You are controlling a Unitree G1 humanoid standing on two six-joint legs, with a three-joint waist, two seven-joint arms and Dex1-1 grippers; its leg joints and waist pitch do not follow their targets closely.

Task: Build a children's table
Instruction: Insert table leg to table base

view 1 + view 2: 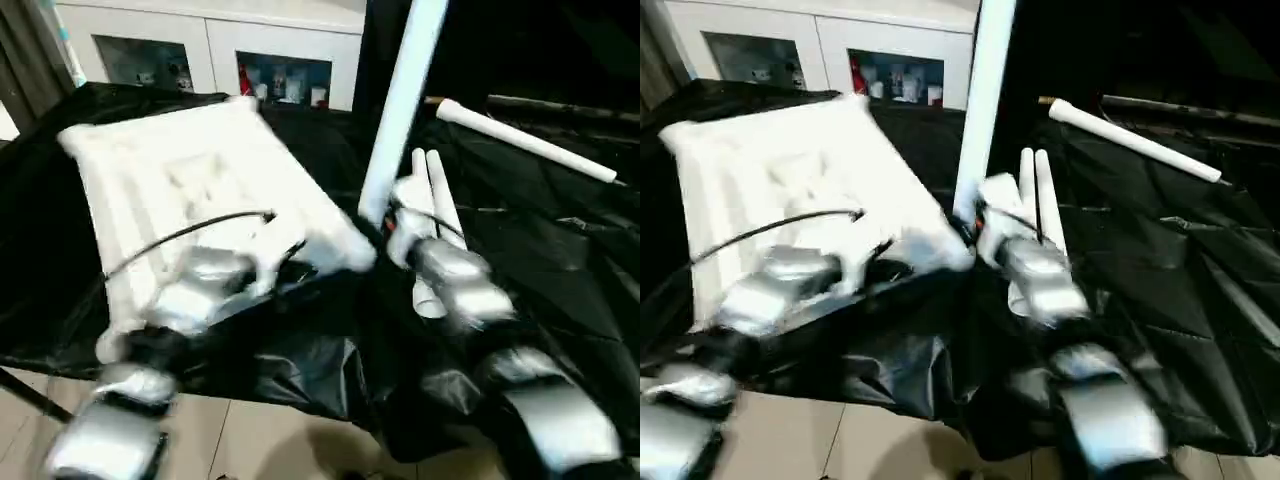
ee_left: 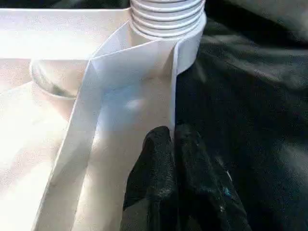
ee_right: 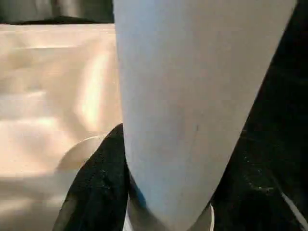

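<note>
The white tabletop [image 1: 190, 170] lies underside up on a black cloth. One white leg [image 1: 400, 100] stands upright at its near right corner, its ribbed end [image 2: 166, 12] at the round corner socket. My right gripper [image 1: 385, 225] is closed around this leg low down, with one black finger [image 3: 96, 183] beside the tube [image 3: 192, 96]. My left gripper [image 2: 174, 144] is shut on the tabletop's thin side wall [image 2: 144, 86], close to that same corner. Two more legs [image 1: 432, 200] lie side by side by my right wrist. Another leg [image 1: 525, 145] lies at the back right.
The black cloth [image 1: 540, 260] covers the whole work surface and hangs over its near edge, with pale floor tiles [image 1: 250, 440] below. A white glass-door cabinet [image 1: 210, 45] stands behind the tabletop. A black cable [image 1: 170, 238] arcs over my left forearm.
</note>
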